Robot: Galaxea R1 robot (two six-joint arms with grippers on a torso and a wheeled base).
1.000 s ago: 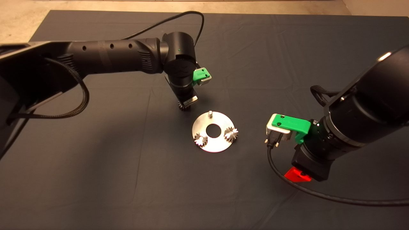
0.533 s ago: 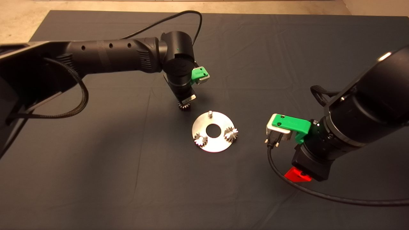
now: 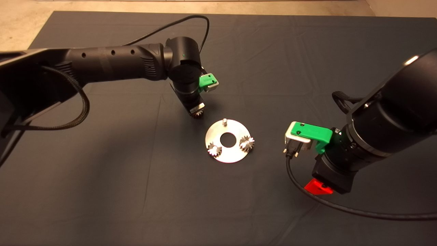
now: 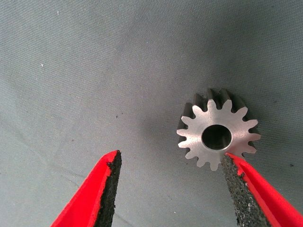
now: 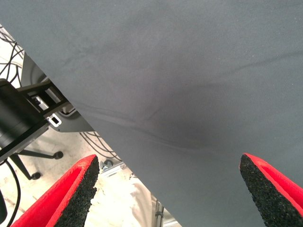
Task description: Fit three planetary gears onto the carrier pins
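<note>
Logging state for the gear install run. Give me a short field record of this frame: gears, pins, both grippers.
gears seated: two, on the disc pins nearest the camera
free pin: far pin, bare
loose gear: third gear, flat on the mat, bore up, off the disc's far-left edge
left gripper: open over the loose gear, one pad at its teeth, other pad clear
right gripper: open, nothing held, idle to the disc's right
</note>
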